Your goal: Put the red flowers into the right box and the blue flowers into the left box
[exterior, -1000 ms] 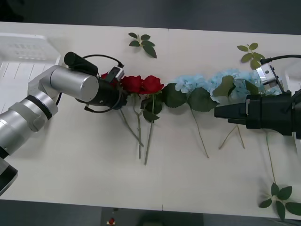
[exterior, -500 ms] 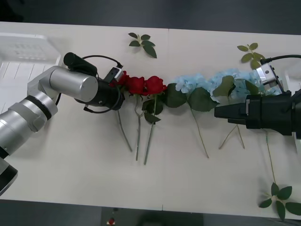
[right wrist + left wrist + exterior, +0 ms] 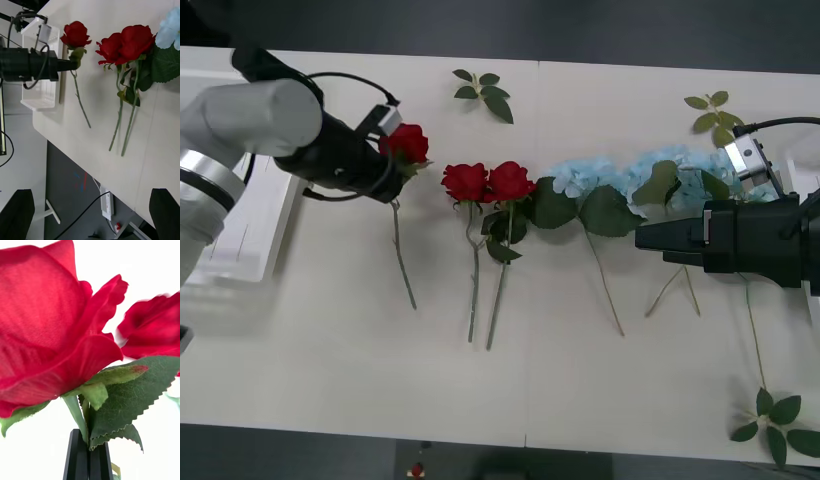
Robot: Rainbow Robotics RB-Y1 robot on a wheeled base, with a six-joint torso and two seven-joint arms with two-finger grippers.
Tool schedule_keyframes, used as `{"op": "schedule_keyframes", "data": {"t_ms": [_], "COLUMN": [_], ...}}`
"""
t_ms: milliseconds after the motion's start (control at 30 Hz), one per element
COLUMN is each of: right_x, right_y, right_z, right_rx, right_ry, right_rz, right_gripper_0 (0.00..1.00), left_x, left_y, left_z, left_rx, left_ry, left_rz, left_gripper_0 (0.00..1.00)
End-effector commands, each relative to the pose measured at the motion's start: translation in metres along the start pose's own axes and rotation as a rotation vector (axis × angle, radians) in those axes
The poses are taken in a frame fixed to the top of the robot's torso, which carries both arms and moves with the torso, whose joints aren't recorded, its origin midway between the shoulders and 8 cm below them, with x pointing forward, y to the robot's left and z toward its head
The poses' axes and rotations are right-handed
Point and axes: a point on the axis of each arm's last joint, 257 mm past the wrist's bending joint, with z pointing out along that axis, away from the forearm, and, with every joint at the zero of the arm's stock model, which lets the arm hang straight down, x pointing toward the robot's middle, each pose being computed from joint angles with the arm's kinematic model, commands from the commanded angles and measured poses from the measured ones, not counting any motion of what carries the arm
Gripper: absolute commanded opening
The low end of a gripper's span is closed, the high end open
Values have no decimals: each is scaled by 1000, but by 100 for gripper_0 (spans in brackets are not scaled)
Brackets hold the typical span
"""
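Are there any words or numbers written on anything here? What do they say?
None can be read.
The left gripper, shut on a red rose, carries no visible writing.
The right gripper, the left box, the table and the blue flowers carry none either.
The small module on the right wrist has marks too small to read.

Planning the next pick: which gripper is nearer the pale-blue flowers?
Right. The right gripper sits beside the blue flowers; the left gripper, holding a red rose, is beyond the other roses.

Leaf sprigs (image 3: 483,90); white table (image 3: 330,370)
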Motion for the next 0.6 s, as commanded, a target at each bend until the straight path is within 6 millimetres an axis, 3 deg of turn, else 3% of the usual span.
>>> {"op": "schedule_keyframes", "data": {"t_ms": [33,333,600], "right_x": [-7,-10,-22], "right_y": [3,9,47], "right_z": [-6,-6,-3], "right_rx": [10,-16,-153], "right_ry": [-6,-21,-71], "right_rz": [-64,-37,63], "right_gripper_0": [89,89,89], "left_x": [-30,-56,-94], "left_y": [-2,0,-4], "left_z": [-44,-100,-153], "left_rx": [68,170,249], "left_ry": [-65,-188,-365], "left_rz": [75,152,156], "left_gripper_0": [0,0,0]}}
